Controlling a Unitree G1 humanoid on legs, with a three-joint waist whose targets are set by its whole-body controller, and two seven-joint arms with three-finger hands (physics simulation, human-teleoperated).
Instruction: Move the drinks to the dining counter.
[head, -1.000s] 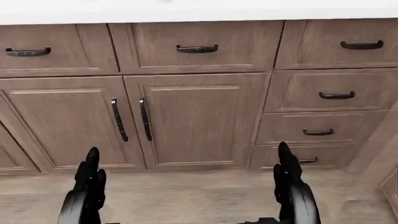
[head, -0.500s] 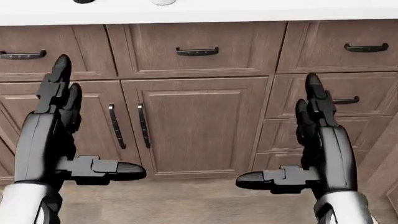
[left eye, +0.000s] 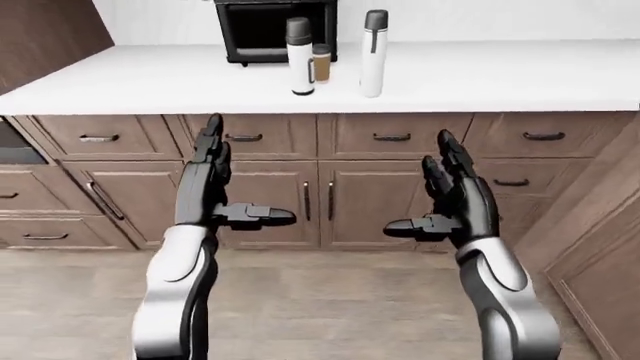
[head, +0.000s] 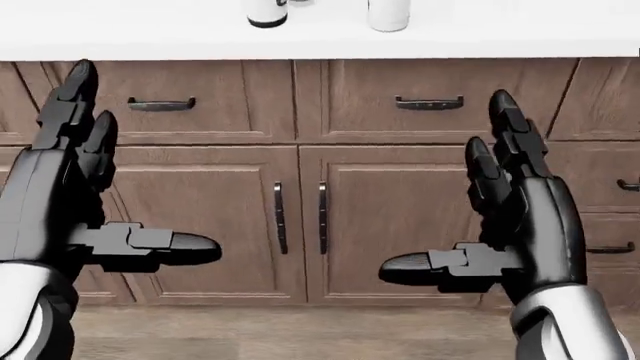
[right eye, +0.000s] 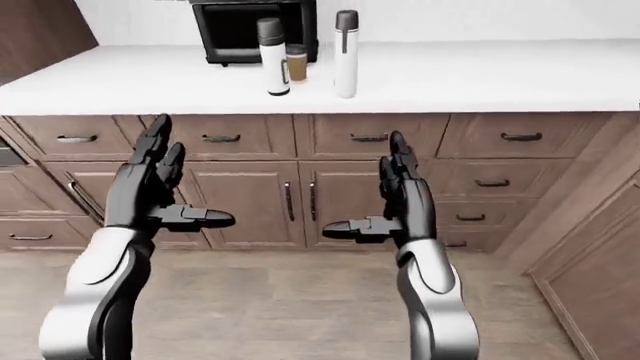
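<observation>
Three drinks stand on the white counter (left eye: 500, 75) at the top of the left-eye view: a white bottle with a dark cap (left eye: 300, 56), a small brown drink (left eye: 321, 63) right behind it, and a taller white bottle (left eye: 374, 52) to their right. Only the two white bottles' bases show in the head view (head: 266, 13) (head: 388, 15). My left hand (left eye: 245, 176) and right hand (left eye: 420, 184) are raised before the cabinet doors, below the counter. Both are open and empty, fingers up and thumbs pointing inward, well short of the drinks.
A black microwave (left eye: 275, 26) sits behind the drinks. Wooden drawers and doors (head: 320, 225) run under the counter. A wooden cabinet side (left eye: 610, 247) juts out at the right, and a dark panel (left eye: 45, 30) stands at the upper left.
Both hands rose from the bottom of the head view to chest height. The camera shifted: the cabinets slid right and down, and the bottle bases came into view.
</observation>
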